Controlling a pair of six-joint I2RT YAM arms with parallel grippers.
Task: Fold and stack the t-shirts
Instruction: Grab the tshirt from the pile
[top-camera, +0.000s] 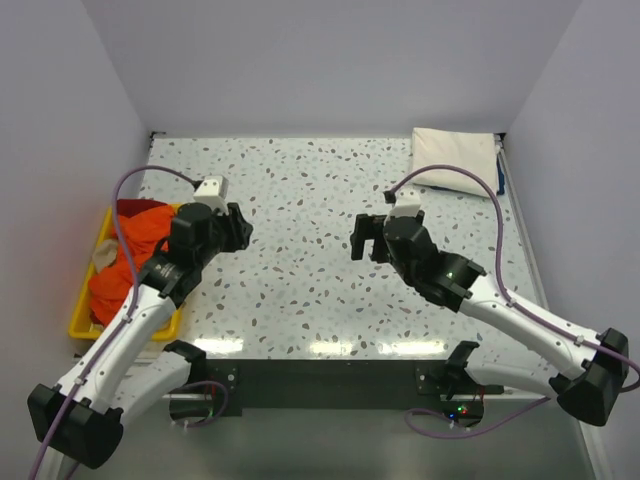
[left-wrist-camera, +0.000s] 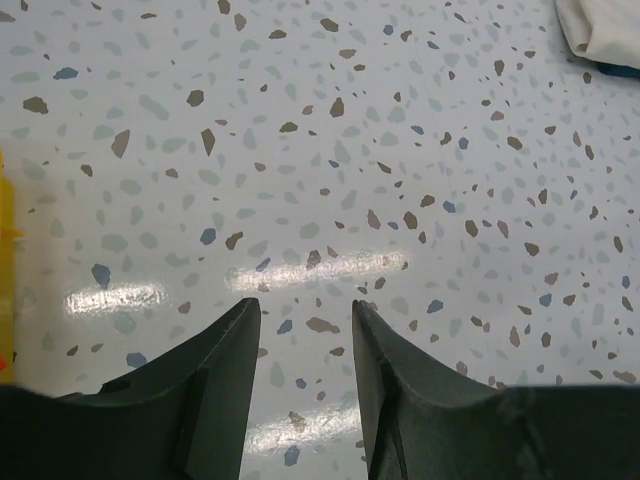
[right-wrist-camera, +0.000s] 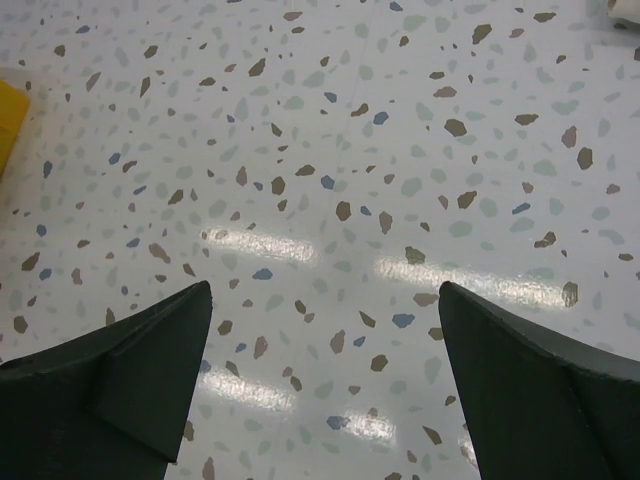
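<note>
Presently both arms hang over the middle of the worktop (top-camera: 300, 190), and neither one has cloth in it. Left gripper (top-camera: 243, 228): jaws partly apart with a narrow gap, only speckled surface showing between them. Right gripper (top-camera: 360, 238): jaws spread as wide as they go, likewise nothing in them. The two face each other across the middle, well apart.

Unfolded pile: behind the left gripper and to its outer side, heaped in a yellow tray (top-camera: 82, 322) at the worktop's left edge. Orange t-shirt (top-camera: 140, 238) on top, crumpled. A dark red cloth (top-camera: 135, 207) sits at the far end of the heap, and a bit of beige cloth (top-camera: 103, 256) at the tray's outer rim. Judged: the tray serves as the supply bin, so the shirts lie bunched, to be drawn out one at a time.

Finished work: a cream-white t-shirt (top-camera: 455, 158), folded to a neat rectangle, lies flat on a dark blue one in the far corner, beyond the right gripper and to its outer side. Judged: that corner is the stacking spot, set aside so the middle is left for spreading and folding. At least two shirts are there and the heap is not yet done, so the task looks early.

Surface: glossy white with grey, brown and blue flecks, strip-light glare along the near side. Smooth, so cloth will likely slide on it.

Room: plain pale walls (top-camera: 60, 90) close in on three sides. Purple cables (top-camera: 150, 170) loop off each wrist.
</note>
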